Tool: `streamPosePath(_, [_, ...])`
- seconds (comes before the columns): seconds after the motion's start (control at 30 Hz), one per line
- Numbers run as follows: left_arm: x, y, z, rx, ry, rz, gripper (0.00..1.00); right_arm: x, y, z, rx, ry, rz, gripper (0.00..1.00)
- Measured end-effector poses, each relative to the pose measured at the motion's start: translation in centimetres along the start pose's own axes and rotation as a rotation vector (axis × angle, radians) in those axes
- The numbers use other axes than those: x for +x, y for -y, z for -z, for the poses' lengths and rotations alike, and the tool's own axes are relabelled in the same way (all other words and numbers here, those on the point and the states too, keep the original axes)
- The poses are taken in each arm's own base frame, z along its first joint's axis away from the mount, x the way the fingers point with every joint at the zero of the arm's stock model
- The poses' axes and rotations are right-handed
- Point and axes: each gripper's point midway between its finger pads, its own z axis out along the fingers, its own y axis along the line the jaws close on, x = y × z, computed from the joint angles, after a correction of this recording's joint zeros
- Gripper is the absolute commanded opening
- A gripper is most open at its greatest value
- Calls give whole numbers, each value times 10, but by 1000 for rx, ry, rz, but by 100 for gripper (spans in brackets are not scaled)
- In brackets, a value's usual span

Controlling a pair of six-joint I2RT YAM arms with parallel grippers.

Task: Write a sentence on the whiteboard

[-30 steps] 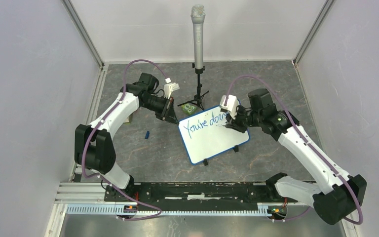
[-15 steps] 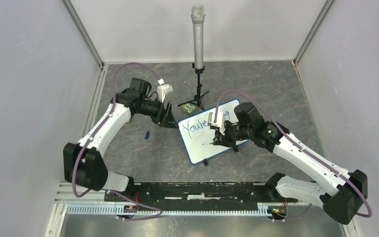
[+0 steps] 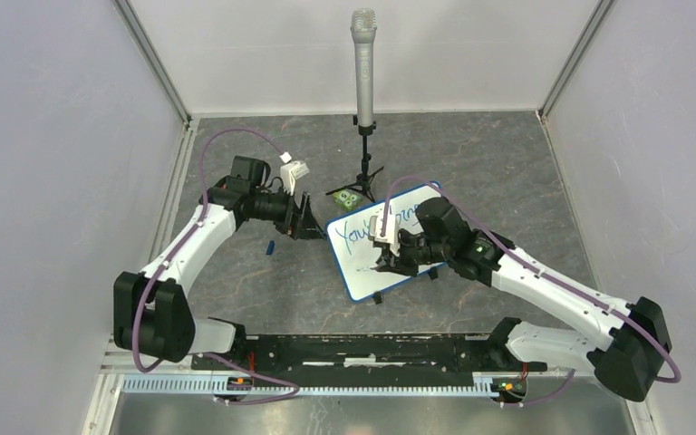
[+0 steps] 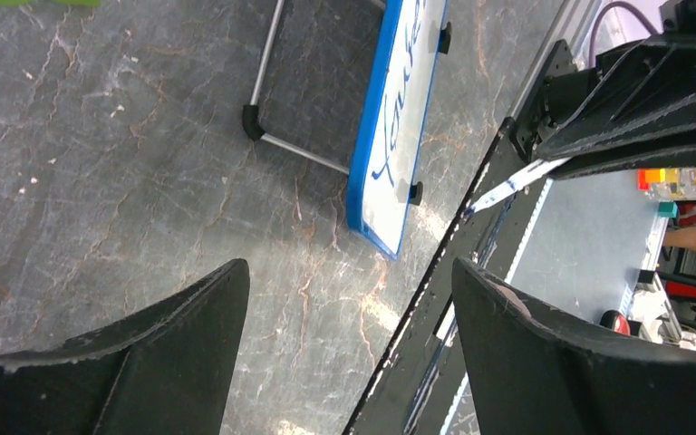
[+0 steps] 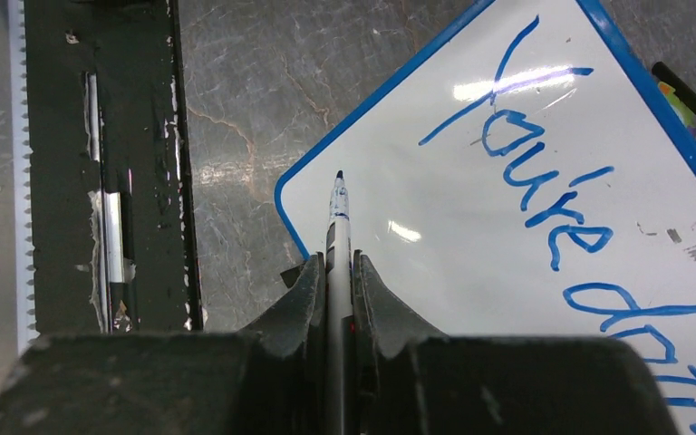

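- The right pincer (image 5: 337,263) gripped a marker (image 5: 338,213), its tip over the whiteboard's (image 5: 435,263) blank corner, below the sentence (image 5: 562,217).
- The left pincer (image 4: 349,299) gaped empty beside the whiteboard, which stood propped at a slant on the desk (image 3: 272,290).

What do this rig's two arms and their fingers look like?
Both the left arm and right arm have white link shells with black joints. A purple cable runs along each. The fingers are matte black and wedge-shaped; a white camera housing sits at each wrist.
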Motion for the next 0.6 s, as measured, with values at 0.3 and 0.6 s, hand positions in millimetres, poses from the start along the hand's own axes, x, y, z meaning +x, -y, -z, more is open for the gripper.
streamPosePath(0.3, [-5,-1,-8,46,9,25,75,5,5,-10,50,-27,35,0])
streamPosePath(0.6, [1,-1,-24,84,-28,53,52,20,12,-10,97,-77,45,0])
